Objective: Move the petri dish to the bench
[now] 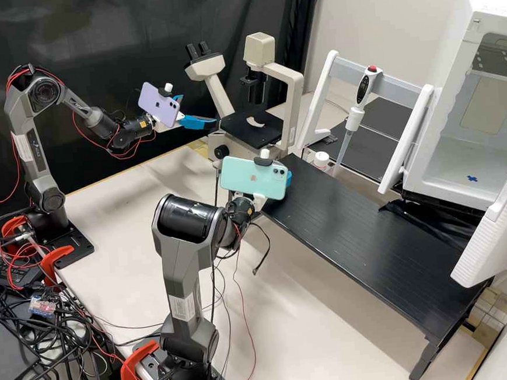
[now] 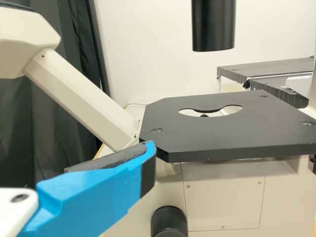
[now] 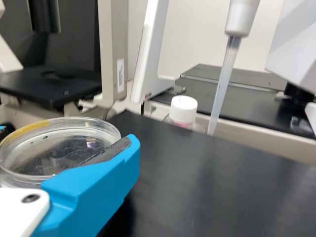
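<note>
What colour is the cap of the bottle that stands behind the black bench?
White cap, best seen in the right wrist view.

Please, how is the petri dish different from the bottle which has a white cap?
The petri dish is wide and shallow; the bottle has a narrower cap.
The dish is clear, with a yellowish patch on its rim; the bottle shows an opaque white cap and some pink below.
The dish is held by the right pincer; the bottle is beyond the black bench's edge.
Both look round.
</note>
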